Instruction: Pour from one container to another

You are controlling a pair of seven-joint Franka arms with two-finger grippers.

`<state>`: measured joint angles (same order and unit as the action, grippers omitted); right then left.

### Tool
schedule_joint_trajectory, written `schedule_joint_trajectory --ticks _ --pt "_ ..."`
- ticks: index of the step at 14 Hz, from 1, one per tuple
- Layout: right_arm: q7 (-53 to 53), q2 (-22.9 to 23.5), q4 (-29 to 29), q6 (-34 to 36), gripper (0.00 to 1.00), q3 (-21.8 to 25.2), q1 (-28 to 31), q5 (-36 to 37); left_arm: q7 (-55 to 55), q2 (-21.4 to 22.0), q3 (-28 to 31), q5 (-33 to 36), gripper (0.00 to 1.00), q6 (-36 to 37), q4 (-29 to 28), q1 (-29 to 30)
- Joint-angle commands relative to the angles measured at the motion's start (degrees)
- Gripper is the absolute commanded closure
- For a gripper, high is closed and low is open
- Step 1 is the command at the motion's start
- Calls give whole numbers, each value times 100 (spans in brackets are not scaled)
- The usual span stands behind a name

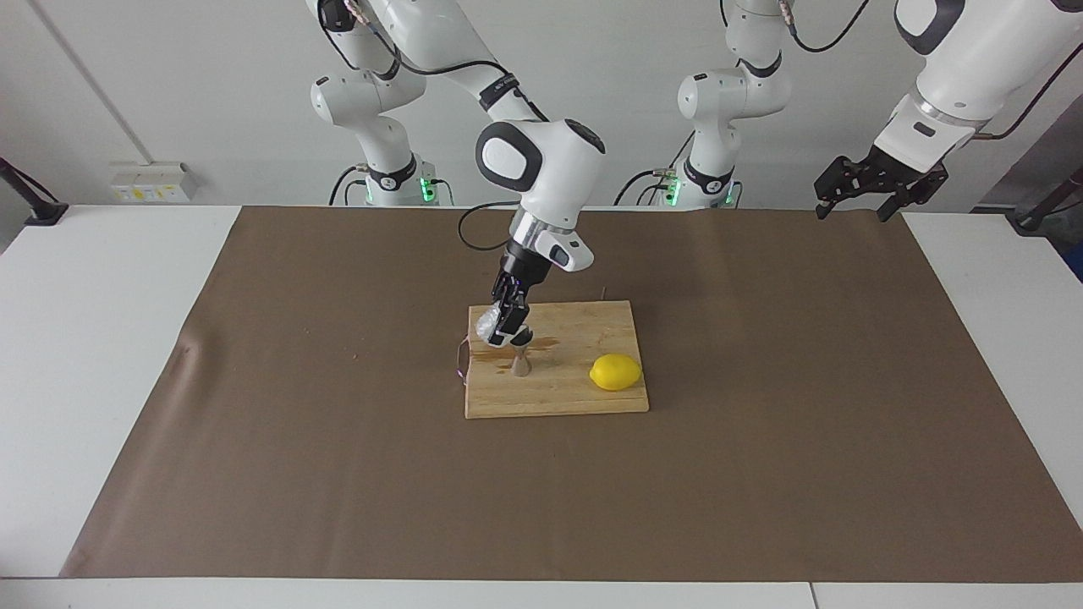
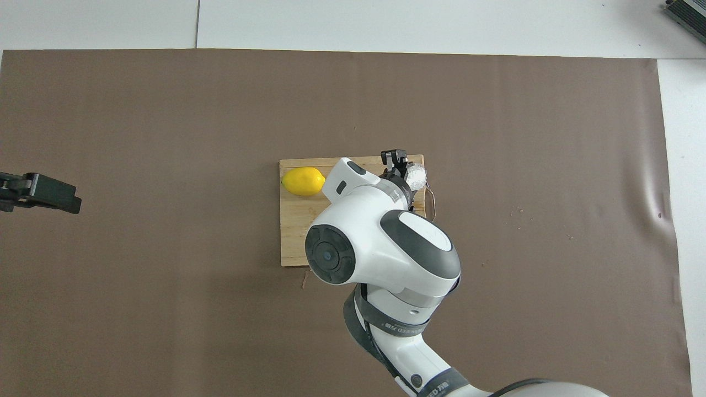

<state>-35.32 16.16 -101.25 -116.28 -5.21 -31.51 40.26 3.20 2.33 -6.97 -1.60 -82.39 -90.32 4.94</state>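
My right gripper (image 1: 506,334) is shut on the small clear crinkly cup (image 1: 490,322) and holds it tipped on its side just above the steel jigger (image 1: 522,363). The jigger stands upright on the wooden cutting board (image 1: 584,397). In the overhead view the cup (image 2: 417,176) shows beside the right gripper (image 2: 398,165), and the arm hides the jigger. My left gripper (image 1: 880,193) is open and empty; it waits raised over the table's edge at the left arm's end, and also shows in the overhead view (image 2: 38,193).
A yellow lemon (image 1: 615,372) lies on the board toward the left arm's end, also seen in the overhead view (image 2: 302,181). A darker wet patch (image 1: 546,342) marks the board beside the jigger. A brown mat (image 1: 254,423) covers the table.
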Motion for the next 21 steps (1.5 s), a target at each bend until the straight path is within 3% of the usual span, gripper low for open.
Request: schedule_joint_trajectory --ticks 1,4,10,17,21 --pt "340 -69 61 167 100 -42 66 -342 -56 145 2 89 0 39 -144 7" --pt "903 -78 245 246 100 -33 328 -1237 -56 145 2 89 0 39 -135 7" --pt "151 -297 281 413 100 -50 1004 -2188 -48 101 2 89 0 -497 -126 15" --pt "-2249 -465 167 387 100 -59 2217 -3173 -48 119 2 89 0 -498 -153 7" --pt "-4435 -569 -420 -279 100 -50 3192 -4104 -48 119 2 89 0 -498 -153 7"
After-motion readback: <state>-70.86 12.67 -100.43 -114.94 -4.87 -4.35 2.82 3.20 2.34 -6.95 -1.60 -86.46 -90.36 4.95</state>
